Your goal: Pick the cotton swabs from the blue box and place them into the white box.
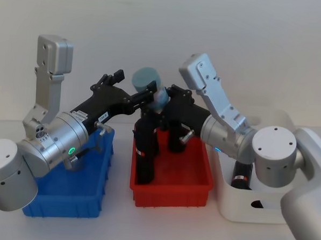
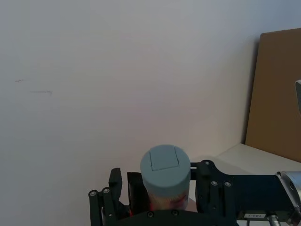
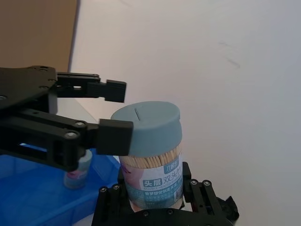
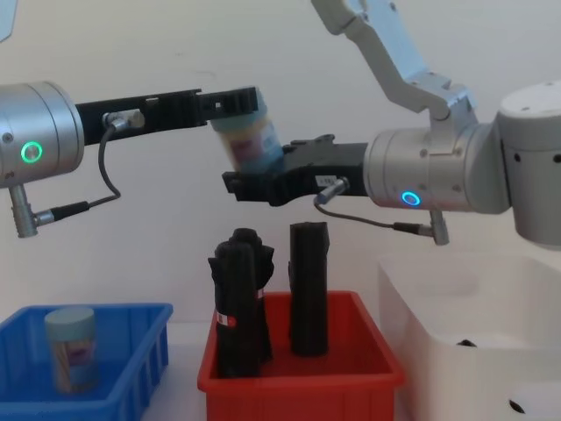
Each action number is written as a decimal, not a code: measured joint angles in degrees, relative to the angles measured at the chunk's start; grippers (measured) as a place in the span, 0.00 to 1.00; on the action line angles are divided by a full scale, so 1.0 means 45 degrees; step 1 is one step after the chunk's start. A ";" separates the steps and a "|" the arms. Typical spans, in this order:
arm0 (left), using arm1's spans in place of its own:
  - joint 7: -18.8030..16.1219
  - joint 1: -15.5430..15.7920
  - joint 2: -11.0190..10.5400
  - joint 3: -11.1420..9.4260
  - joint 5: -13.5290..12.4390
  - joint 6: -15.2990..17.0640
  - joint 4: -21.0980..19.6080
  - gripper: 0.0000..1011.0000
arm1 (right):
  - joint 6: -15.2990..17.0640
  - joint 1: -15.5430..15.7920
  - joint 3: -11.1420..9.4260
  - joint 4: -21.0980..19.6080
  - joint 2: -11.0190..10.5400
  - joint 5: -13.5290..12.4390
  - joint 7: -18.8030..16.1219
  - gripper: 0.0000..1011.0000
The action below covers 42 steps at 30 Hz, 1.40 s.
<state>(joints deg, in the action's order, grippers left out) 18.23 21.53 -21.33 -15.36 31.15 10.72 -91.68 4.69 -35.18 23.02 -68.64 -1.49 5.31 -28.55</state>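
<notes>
Teal-lidded cotton swabs (image 4: 250, 136) (airborne) between both tools.

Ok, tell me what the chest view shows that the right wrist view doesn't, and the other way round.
Chest view alone: the red bin holding tall black rolls, and the white box at the right.
Right wrist view alone: the raised jar's printed label and the cream swab sticks inside it.
Both: the cotton swab jar held up between the left gripper and right gripper, plus a second jar standing in the blue box.
</notes>
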 joint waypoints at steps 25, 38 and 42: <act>0.0003 0.0000 0.0001 0.0000 0.0001 0.0000 0.0000 0.99 | 0.0832 0.1105 -0.0738 -0.0833 -0.0703 -0.0937 0.3852 0.63; 0.0002 0.0000 0.0000 0.0000 0.0001 0.0001 0.0000 0.99 | 0.1335 0.1398 -0.1220 -0.0317 -0.0770 -0.2325 0.6021 0.63; 0.0002 0.0000 0.0000 0.0000 0.0001 0.0001 0.0000 0.99 | 0.1435 0.1345 -0.1368 0.0126 -0.0705 -0.2896 0.6601 0.63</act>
<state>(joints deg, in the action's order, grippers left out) 18.24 21.53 -21.33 -15.36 31.15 10.73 -91.68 11.15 -29.12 16.86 -68.07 -4.66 -7.72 1.15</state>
